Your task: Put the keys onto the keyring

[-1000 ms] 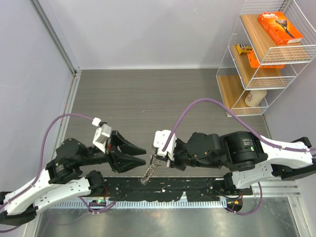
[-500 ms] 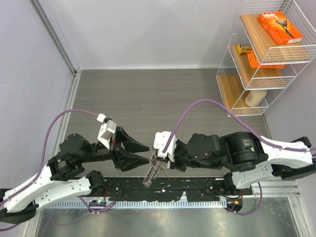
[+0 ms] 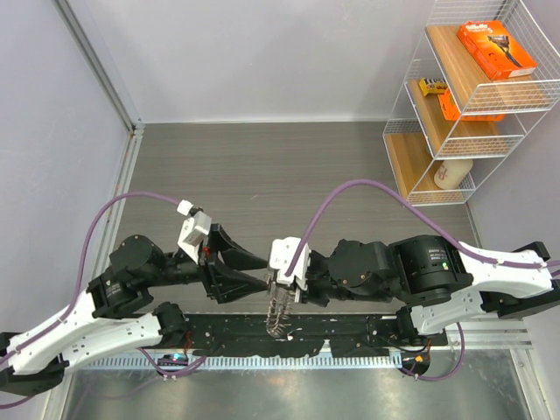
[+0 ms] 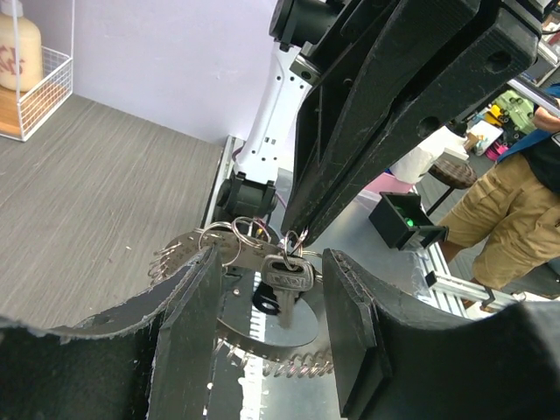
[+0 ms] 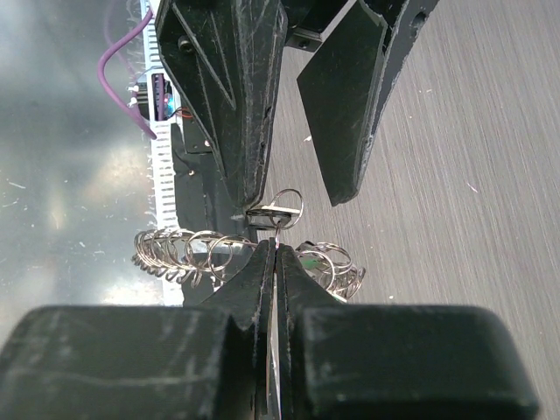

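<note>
The thin shiny silver metal keyring (image 4: 229,241) and its small flat metal keys (image 4: 287,278) are silver, with one tiny green tag (image 5: 308,261). The left hand (image 3: 259,273) and right hand (image 5: 274,258) are black. Under them, the desk (image 3: 262,166) is grey with thin stripes.

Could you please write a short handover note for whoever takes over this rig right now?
Left pincer: open, fingers either side of a hanging silver key, not gripping it.
Right pincer: shut on the keyring, the bunch dangling below it.
Done: that key appears to hang from the ring.
Left: no loose keys are in view; check whether any remain.
</note>
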